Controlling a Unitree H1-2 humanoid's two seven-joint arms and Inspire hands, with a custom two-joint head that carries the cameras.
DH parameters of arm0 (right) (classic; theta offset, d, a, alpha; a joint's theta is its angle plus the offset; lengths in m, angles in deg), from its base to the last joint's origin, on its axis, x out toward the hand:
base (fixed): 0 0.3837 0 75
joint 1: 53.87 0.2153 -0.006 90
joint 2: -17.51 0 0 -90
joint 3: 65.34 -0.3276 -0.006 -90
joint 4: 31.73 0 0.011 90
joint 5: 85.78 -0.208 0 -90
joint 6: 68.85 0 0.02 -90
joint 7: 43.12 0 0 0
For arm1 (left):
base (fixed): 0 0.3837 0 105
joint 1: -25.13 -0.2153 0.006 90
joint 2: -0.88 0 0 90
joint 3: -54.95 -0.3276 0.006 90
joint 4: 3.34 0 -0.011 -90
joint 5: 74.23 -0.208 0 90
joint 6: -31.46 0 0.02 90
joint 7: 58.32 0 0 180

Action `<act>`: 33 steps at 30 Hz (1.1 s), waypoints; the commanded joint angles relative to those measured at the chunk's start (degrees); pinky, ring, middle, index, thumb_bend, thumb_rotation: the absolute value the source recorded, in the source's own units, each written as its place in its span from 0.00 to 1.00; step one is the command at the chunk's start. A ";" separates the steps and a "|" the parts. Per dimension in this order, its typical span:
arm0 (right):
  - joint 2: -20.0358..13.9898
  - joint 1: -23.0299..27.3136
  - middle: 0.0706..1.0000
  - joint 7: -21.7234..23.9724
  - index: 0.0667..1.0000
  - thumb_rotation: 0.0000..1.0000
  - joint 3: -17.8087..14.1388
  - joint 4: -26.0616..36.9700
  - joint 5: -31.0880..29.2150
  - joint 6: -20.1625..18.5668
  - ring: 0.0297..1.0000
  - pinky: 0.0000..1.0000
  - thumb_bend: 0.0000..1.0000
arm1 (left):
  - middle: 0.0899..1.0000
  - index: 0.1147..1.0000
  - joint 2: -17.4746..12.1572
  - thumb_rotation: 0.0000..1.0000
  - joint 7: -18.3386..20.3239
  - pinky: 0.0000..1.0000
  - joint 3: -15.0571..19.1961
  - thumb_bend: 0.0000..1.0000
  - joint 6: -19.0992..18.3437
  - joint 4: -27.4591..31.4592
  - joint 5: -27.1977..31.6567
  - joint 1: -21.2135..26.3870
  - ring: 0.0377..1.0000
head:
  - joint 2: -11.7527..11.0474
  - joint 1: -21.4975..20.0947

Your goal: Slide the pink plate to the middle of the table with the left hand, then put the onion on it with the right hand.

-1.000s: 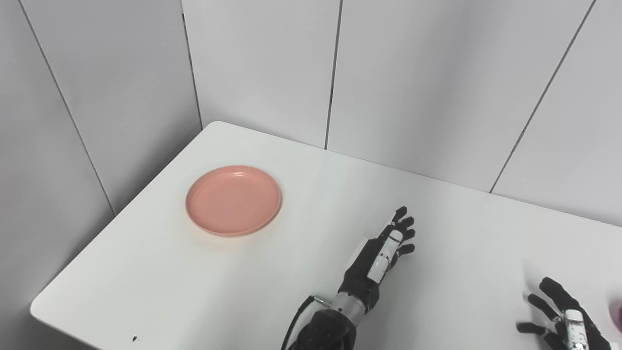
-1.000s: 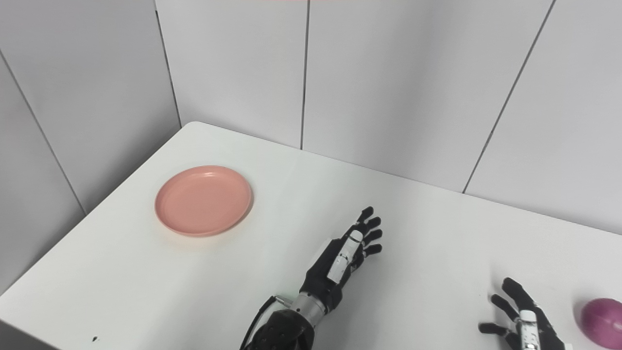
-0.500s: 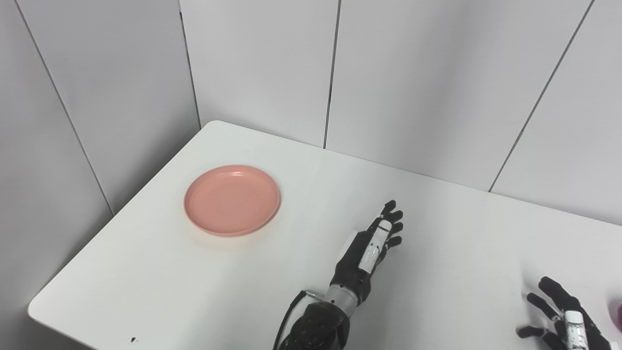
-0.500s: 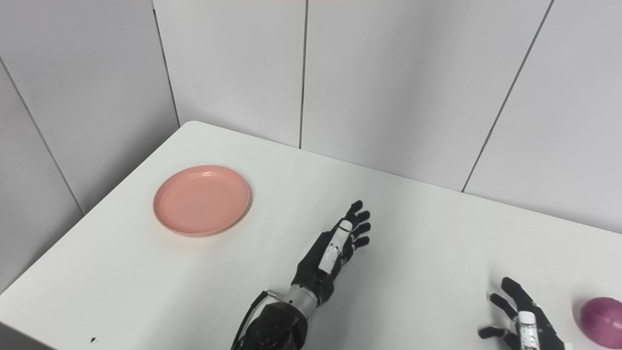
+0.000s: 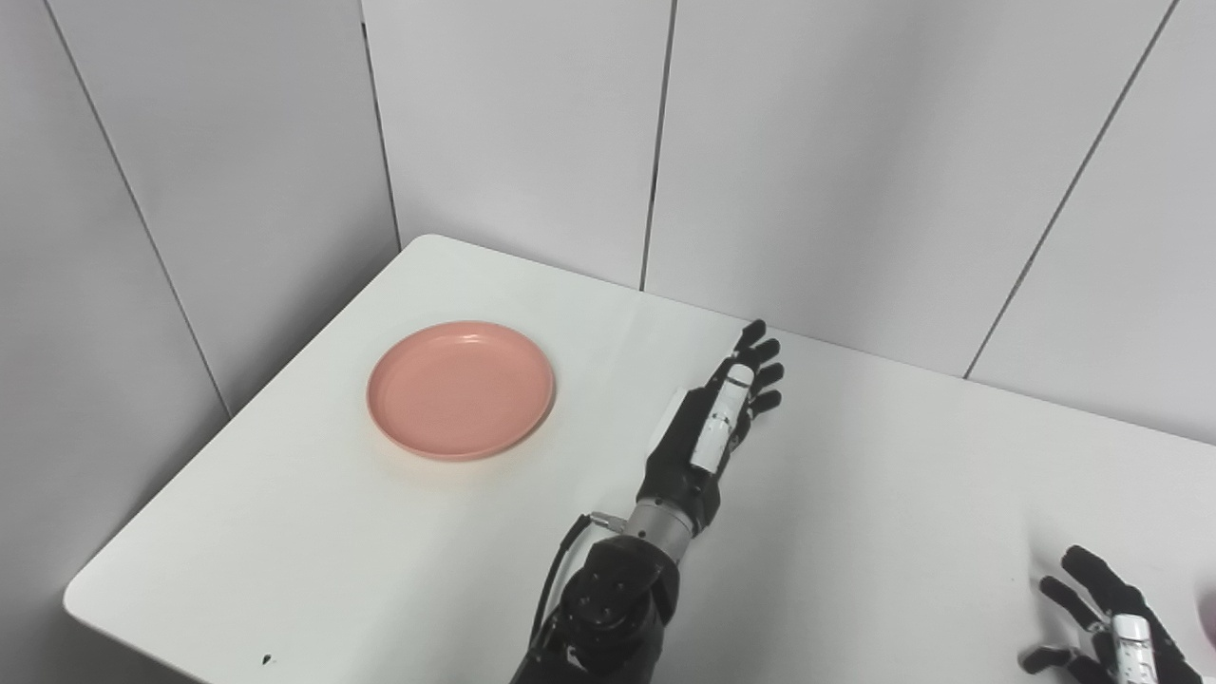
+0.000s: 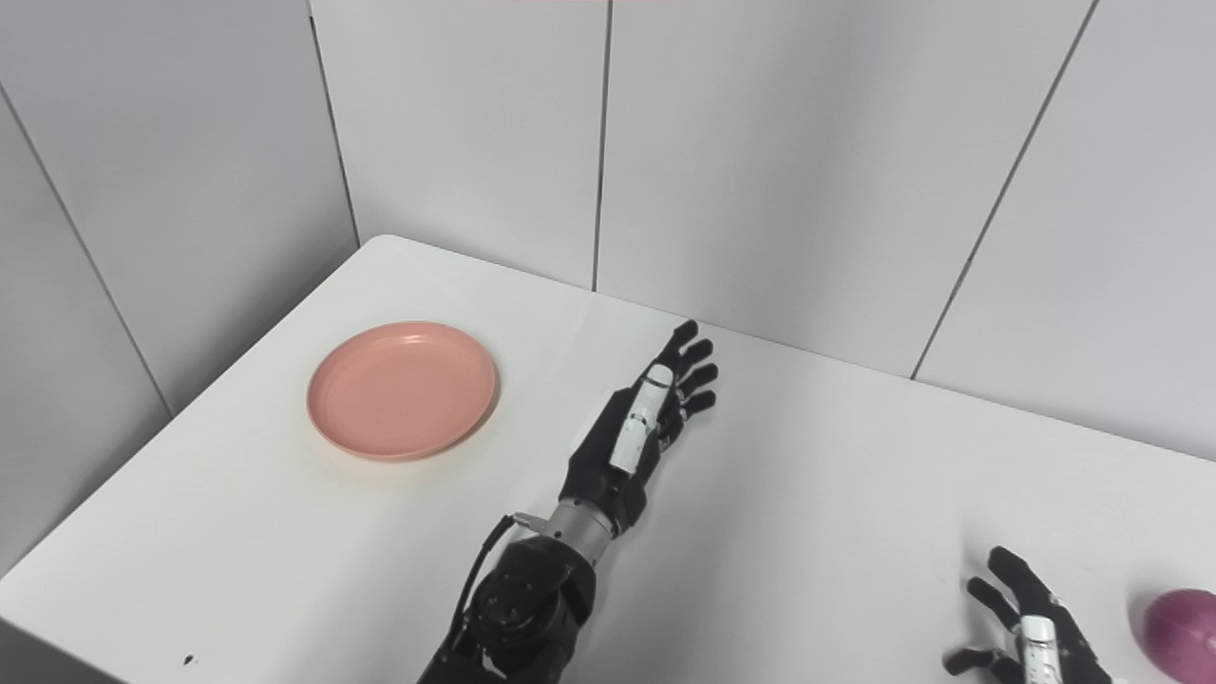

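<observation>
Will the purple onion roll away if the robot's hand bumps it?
Probably. The onion looks round and smooth, sitting loose on the flat table, so a nudge could send it rolling. The open right hand beside it should cup it rather than poke.

White table (image 5: 285, 532), small dark speck (image 5: 265, 658) near front-left edge; grey panelled wall (image 5: 855, 142) behind.

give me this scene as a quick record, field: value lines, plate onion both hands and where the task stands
plate: pink plate empty, far left part of the table, not at the middle
onion: purple onion on the table at the right edge, apart from the plate
left hand: left hand open, fingers straight, right of the plate, not touching it
right hand: right hand open, fingers spread, just left of the onion
task: slide not begun, onion not picked up
</observation>
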 commanded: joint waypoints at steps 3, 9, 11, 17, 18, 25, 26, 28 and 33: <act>0.87 1.02 0.85 0.08 0.77 0.84 0.60 -0.13 0.25 1.11 0.79 0.35 0.82 | 0.97 0.96 -0.68 1.00 0.97 0.93 1.15 0.46 0.68 2.99 0.54 2.86 0.95 | -0.16 0.00; 0.86 1.19 0.86 0.15 0.78 0.85 0.46 -0.62 -0.01 1.18 0.81 0.28 0.81 | 0.98 0.96 -1.53 1.00 0.44 0.96 3.40 0.46 -0.49 4.73 0.89 3.90 0.97 | -0.23 0.04; 0.87 1.20 0.86 0.13 0.78 0.85 0.40 -0.50 -0.12 0.92 0.81 0.23 0.84 | 0.98 0.96 -1.81 1.00 0.38 0.96 3.97 0.49 -1.00 5.17 0.84 4.10 0.97 | -0.35 0.13; 0.83 1.31 0.86 0.21 0.78 0.83 0.24 -0.72 -0.57 1.18 0.81 0.32 0.83 | 0.97 0.95 -3.03 1.00 -0.18 0.94 5.88 0.48 0.03 5.67 0.23 4.53 0.95 | -0.40 0.38; 0.84 1.32 0.86 0.16 0.78 0.83 0.25 -0.72 -0.52 1.11 0.81 0.31 0.83 | 0.96 0.95 -3.22 1.00 -0.24 0.94 6.24 0.48 0.32 5.66 0.22 4.56 0.95 | -0.39 0.44; 0.55 1.43 0.87 0.37 0.78 0.84 0.33 -1.15 -0.30 1.78 0.82 0.28 0.87 | 0.97 0.95 -4.55 1.00 0.04 0.96 8.71 0.48 0.63 6.17 1.77 4.83 0.95 | -0.44 0.64; 0.55 1.44 0.86 0.33 0.78 0.84 0.35 -1.14 -0.22 1.76 0.81 0.29 0.88 | 0.97 0.95 -4.64 1.00 0.00 0.96 8.94 0.47 0.68 6.21 1.79 4.83 0.96 | -0.44 0.64; 0.53 1.49 0.86 0.31 0.78 0.84 0.37 -1.27 -0.15 1.82 0.81 0.22 0.88 | 0.96 0.94 -4.77 1.00 -0.53 0.96 9.67 0.47 0.37 6.63 1.72 4.81 0.95 | -0.44 0.64; 0.50 1.54 0.87 0.47 0.79 0.84 0.21 -1.56 -0.55 1.91 0.82 0.01 0.87 | 0.97 0.95 -5.71 1.00 -1.01 0.96 10.69 0.47 0.66 7.26 1.64 4.98 0.96 | -0.56 1.04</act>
